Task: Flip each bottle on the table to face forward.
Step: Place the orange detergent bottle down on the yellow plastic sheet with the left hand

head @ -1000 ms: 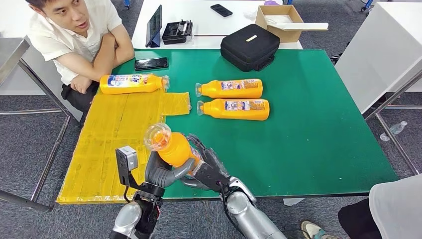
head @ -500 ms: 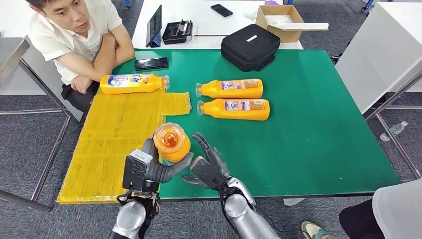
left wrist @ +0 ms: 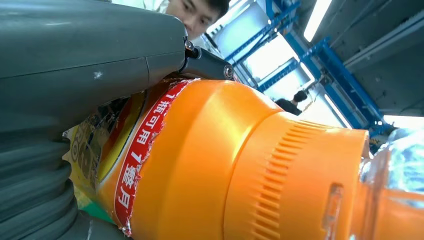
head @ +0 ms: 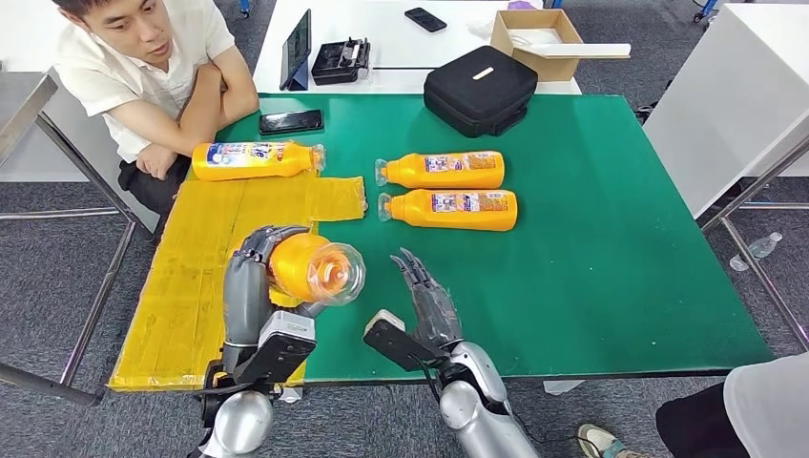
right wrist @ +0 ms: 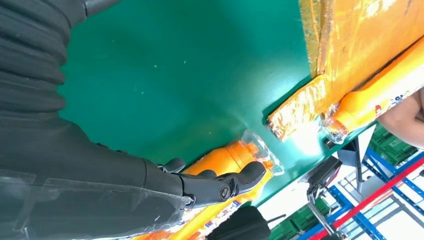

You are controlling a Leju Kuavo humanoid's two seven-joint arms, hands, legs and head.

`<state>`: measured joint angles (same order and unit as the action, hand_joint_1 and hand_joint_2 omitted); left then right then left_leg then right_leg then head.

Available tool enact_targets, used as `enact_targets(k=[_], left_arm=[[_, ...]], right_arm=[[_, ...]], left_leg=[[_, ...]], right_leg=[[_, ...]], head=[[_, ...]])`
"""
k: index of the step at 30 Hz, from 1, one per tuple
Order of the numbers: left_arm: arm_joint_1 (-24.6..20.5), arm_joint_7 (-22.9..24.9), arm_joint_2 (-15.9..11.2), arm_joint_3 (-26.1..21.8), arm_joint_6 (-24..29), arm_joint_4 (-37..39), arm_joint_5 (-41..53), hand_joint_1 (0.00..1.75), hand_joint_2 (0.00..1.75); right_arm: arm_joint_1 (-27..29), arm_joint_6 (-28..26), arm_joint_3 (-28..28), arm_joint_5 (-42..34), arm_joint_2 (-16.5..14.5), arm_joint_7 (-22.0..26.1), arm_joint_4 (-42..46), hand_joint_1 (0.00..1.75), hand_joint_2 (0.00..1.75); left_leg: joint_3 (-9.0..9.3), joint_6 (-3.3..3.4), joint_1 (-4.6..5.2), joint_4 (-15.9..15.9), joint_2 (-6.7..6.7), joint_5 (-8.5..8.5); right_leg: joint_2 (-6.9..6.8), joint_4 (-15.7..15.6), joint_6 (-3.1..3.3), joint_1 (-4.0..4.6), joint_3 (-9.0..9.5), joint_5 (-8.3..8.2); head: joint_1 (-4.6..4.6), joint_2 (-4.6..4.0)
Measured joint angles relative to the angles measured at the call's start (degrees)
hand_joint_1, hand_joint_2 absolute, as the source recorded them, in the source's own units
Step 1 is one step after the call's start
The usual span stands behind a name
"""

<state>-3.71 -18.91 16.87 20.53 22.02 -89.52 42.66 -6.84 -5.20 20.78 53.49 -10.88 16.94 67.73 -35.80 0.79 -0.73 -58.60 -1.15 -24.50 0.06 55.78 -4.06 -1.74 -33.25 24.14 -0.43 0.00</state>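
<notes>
1. The left hand (head: 256, 277) grips an orange bottle (head: 310, 269) above the yellow mat (head: 205, 277), fingers wrapped around its body, its clear cap pointing toward the right hand.
2. The right hand (head: 431, 310) holds nothing; its fingers are straight and apart above the green table (head: 591, 258), just beside the held bottle.
3. Two more orange bottles (head: 441, 171) (head: 450, 210) lie side by side on the green surface, caps pointing toward the mat.
4. A fourth bottle (head: 254, 160) lies at the mat's far edge, beside a seated person (head: 153, 67).
</notes>
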Motion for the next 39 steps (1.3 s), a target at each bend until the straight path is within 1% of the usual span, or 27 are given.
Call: enact_targets(k=[4,7,9,13,14,16,20,23,25,28,34,35,38,39], left_arm=[[0.57,0.09,0.10,-0.84,0.97,-1.32,2.30,1.75,1.75],[0.42,1.93,0.13,-1.42,2.47,-1.40,9.46,1.75,1.75],[-0.12,4.94,0.13,-1.87,2.81,-1.27,18.17,1.75,1.75],[-2.85,13.42,-0.05,-3.33,2.78,1.55,38.40,1.75,1.75],[-3.79,15.24,-0.20,-3.86,2.77,3.04,41.70,1.75,1.75],[-5.99,18.37,-0.81,-4.96,2.75,7.05,45.44,1.75,1.75],[-10.74,23.59,-3.01,-5.83,2.73,17.51,46.68,1.75,1.75],[-13.65,27.18,-4.88,-4.99,2.55,25.01,46.70,1.75,1.75],[-15.14,28.62,-5.95,-4.13,1.92,28.89,46.71,1.75,1.75],[-16.68,28.83,-6.78,-3.72,0.00,32.79,46.71,1.75,1.75],[-18.80,25.84,-6.75,-4.73,-5.17,38.03,46.71,1.75,1.75],[-19.15,25.85,-6.61,-5.00,-5.90,38.93,46.71,1.64,1.75],[-20.29,26.92,-6.22,-5.66,-7.47,41.52,46.71,0.41,1.75],[-20.75,27.50,-6.09,-5.86,-7.94,42.31,46.71,0.09,1.75]], right_arm=[[0.53,-0.11,-0.47,0.66,0.03,0.10,0.76,0.00,1.75],[0.91,-0.30,-0.60,0.83,0.05,0.69,1.18,0.00,1.75],[1.00,-0.25,-0.65,0.09,0.13,1.53,1.32,0.00,1.75],[0.76,-0.10,-0.73,-2.43,0.69,3.75,1.05,0.00,1.75],[0.63,-0.13,-0.78,-2.95,0.90,4.25,0.84,0.00,1.75],[0.35,-0.25,-0.97,-3.89,1.38,5.09,0.20,0.00,1.75],[-0.17,-0.83,-1.64,-5.08,2.28,6.53,-1.76,0.00,1.75],[-0.47,-1.21,-2.32,-5.33,2.84,7.31,-3.39,0.00,1.75],[-0.63,-1.47,-2.73,-5.38,3.13,7.50,-4.26,0.00,1.75],[-0.81,-1.66,-3.58,-5.46,3.42,7.59,-5.19,0.00,1.75],[-1.13,-1.61,-4.89,-5.45,3.49,8.14,-6.69,0.00,1.75],[-1.28,-1.60,-5.05,-5.45,3.47,8.27,-7.03,0.00,1.75],[-1.74,-1.54,-5.43,-5.45,3.39,8.55,-7.97,0.00,1.75],[-1.83,-1.44,-5.56,-5.46,3.36,8.59,-8.19,0.00,1.75]], left_leg=[[0.00,0.00,0.00,0.00,0.01,0.00],[0.00,0.00,0.00,0.00,0.00,0.00],[0.00,0.01,0.00,0.00,0.00,0.01],[0.01,0.01,0.01,0.00,0.00,0.01],[0.01,0.01,0.01,0.00,0.00,0.02],[0.01,0.02,0.00,0.00,0.00,0.03],[0.01,0.04,0.00,0.00,0.00,0.06],[0.00,0.04,0.00,0.00,0.01,0.06],[-0.02,0.04,0.00,0.00,0.00,0.06],[-0.04,0.04,0.01,0.00,-0.01,0.06],[-0.06,0.04,0.01,-0.01,-0.01,0.06],[-0.06,0.04,0.01,-0.01,-0.01,0.06],[-0.05,0.04,0.00,-0.01,-0.02,0.06],[-0.05,0.04,0.00,-0.01,-0.03,0.07]], right_leg=[[0.00,0.00,0.00,0.00,-0.01,0.00],[0.00,-0.01,0.00,0.00,-0.01,-0.01],[0.00,-0.01,0.00,0.00,-0.01,-0.01],[0.00,0.00,0.00,0.00,0.01,-0.02],[0.00,0.00,-0.01,0.00,0.02,-0.02],[0.00,0.00,-0.01,0.00,0.02,-0.03],[0.00,0.01,-0.01,0.00,0.03,-0.03],[0.00,0.02,-0.01,0.00,0.02,-0.03],[0.00,0.02,-0.01,-0.01,0.02,-0.03],[0.00,0.02,-0.01,-0.01,0.01,-0.03],[0.00,0.02,-0.01,0.00,0.00,-0.03],[0.00,0.02,-0.01,0.00,0.00,-0.03],[-0.01,0.02,-0.01,0.00,0.00,-0.04],[-0.01,0.02,-0.01,0.00,0.01,-0.04]], head=[[0.00,0.00],[0.01,0.00],[0.01,0.00],[0.01,0.00],[0.01,0.00],[0.01,0.00],[0.01,0.00],[0.01,0.00],[0.01,0.00],[0.01,0.00],[0.01,0.00],[0.01,0.00],[0.01,0.00],[0.01,0.00]])
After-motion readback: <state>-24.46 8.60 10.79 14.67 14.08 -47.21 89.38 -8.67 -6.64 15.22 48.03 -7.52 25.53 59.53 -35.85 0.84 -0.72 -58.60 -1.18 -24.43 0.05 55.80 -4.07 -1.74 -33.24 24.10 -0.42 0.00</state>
